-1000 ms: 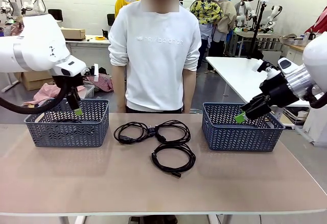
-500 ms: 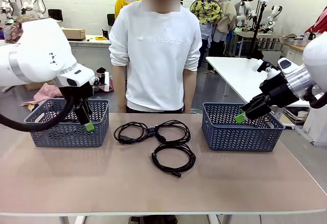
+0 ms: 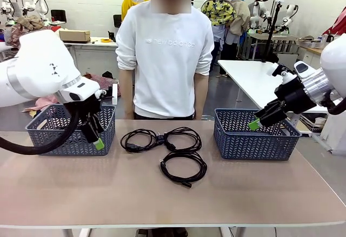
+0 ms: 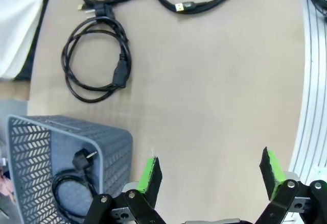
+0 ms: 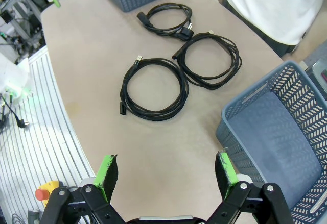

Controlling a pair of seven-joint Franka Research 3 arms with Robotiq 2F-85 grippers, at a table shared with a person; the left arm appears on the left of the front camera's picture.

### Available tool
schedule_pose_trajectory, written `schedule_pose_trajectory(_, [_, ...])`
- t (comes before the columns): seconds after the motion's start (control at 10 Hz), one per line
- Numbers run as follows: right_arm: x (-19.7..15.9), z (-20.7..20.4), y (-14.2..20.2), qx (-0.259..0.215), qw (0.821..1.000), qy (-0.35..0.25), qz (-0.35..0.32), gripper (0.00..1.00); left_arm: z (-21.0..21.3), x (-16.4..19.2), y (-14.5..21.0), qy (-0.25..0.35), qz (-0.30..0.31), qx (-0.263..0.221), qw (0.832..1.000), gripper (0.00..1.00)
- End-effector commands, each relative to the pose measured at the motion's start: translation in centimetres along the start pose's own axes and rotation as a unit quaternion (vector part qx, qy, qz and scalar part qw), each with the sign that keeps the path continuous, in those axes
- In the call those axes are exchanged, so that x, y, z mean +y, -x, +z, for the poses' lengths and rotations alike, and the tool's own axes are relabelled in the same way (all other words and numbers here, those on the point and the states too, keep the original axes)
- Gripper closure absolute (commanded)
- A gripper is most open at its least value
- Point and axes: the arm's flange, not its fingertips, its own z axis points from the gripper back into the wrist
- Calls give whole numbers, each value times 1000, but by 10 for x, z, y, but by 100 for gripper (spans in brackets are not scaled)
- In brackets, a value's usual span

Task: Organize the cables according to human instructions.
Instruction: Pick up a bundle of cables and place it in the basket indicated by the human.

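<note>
Swinging out from above the left basket, the left arm has come down to that basket's front right corner, while the right arm has not shifted.

A beige counter spans the scene, with a grey basket toward each end, in a busy workshop with white tables behind. A person stands at the far edge, arms down.

The left jaws stand wide apart, green pads over bare counter, holding and touching nothing. The right jaws are likewise spread and empty, hanging above the right basket.

Three cables lie flat mid-counter. Two coils sit side by side, touching, their pair running along the 9-to-3 line. The third coil lies at 6 o'clock of the right one, its plug end at its own 5 o'clock. A fourth coil rests inside the left basket; in the left wrist view its plug sits at 1 o'clock.
</note>
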Motion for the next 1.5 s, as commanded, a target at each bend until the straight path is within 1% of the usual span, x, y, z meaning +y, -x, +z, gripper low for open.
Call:
schedule_pose_trajectory(0.0, [-3,-1,-1,-14,1000,-9,9,0,-1,-4,8,4,-31,-4,1000,0])
schedule_pose_trajectory(0.1, [-3,-1,-1,-14,1000,-9,9,0,0,0,0,0,0,0,1000,0])
schedule_pose_trajectory(1.4, [-3,-1,-1,-14,1000,-9,9,0,0,0,0,0,0,0,1000,0])
